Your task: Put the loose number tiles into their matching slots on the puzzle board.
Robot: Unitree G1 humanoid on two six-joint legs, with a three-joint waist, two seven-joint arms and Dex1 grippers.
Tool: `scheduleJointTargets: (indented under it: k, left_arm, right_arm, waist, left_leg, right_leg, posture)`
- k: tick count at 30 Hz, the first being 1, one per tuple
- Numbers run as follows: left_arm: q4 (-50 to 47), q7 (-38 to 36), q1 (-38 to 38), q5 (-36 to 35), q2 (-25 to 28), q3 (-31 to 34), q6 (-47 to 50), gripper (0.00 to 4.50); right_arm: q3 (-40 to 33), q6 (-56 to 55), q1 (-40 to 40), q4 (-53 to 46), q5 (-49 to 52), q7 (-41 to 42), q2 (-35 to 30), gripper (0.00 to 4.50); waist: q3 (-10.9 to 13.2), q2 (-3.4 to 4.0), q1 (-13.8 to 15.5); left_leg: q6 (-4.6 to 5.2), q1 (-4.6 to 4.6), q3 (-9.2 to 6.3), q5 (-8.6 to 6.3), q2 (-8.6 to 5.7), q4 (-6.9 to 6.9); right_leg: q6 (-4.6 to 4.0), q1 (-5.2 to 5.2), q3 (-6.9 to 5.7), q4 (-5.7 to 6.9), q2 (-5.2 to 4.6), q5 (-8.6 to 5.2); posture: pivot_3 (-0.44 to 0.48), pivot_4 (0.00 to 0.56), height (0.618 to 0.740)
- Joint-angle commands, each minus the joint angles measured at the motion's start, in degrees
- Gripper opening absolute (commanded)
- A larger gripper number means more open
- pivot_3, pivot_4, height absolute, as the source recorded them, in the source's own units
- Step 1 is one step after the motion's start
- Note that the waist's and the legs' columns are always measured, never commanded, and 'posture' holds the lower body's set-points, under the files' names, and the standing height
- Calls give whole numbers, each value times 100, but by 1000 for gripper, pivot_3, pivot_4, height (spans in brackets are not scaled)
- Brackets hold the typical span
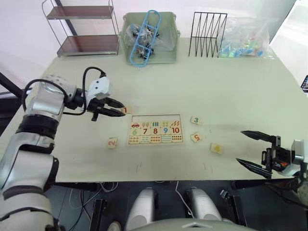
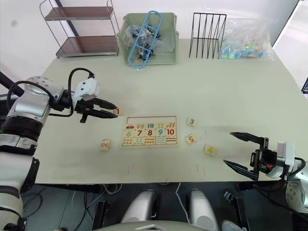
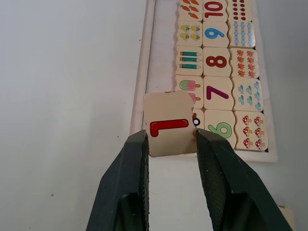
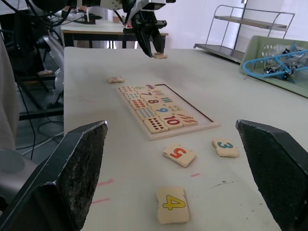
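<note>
Left gripper (image 1: 117,112) is pinching the red 1 tile (image 3: 168,126) just off the puzzle board (image 1: 155,130) corner — keep it flat and ease it over the first slot in the empty top row (image 1: 159,118). Right gripper (image 1: 249,148) hangs spread and empty.

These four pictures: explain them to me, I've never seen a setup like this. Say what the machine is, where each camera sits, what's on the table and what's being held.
This is a humanoid robot with two arms, each ending in a two-fingered black gripper. Two pictures come from its head, looking down over the table; the other two come from cameras on its wrists.

On the table lies the puzzle board, with its top row empty. Loose tiles sit around it: tile 2, tile 3, tile 5 and tile 4.

The left gripper pinches tile 1 near the board's corner. The right gripper is open, holding nothing.

At the back: a shelf, a green basket, a wire rack, a plastic bag.
</note>
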Motion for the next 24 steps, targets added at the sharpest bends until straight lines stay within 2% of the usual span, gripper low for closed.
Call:
scheduleJointTargets:
  k: [1,4,14,24]
  left_arm:
    - [51,-120,-232,395,-66,-8,-17,944]
    - [58,-69,-482,880,-225,-237,75,944]
    - [236,-202,-972,1740,-745,-661,112,944]
    - [672,-212,-1288,2257,-1021,-1134,-8,944]
  right_arm:
    - [-104,-87,-33,-222,15,-94,8,4500]
    - [-98,-99,-21,-301,4,-172,27,4500]
    - [-51,-39,137,-612,-22,-382,122,4500]
    - [-14,-63,364,-817,-28,-504,182,4500]
  waist:
    - [0,0,2]
    - [1,-2,6]
    - [3,-4,9]
    - [4,-7,9]
  left_leg:
    - [0,0,0,0,0,0]
    - [0,-2,-2,0,0,0]
    - [0,-5,-7,0,-5,1]
    - [0,-4,-7,0,-5,1]
  right_leg:
    - [0,0,0,0,0,0]
    - [0,0,0,0,0,0]
    - [0,0,0,1,-1,0]
    - [0,0,1,2,1,0]
  posture:
    - [0,150,739]
    - [0,150,739]
    - [0,150,739]
    - [0,150,739]
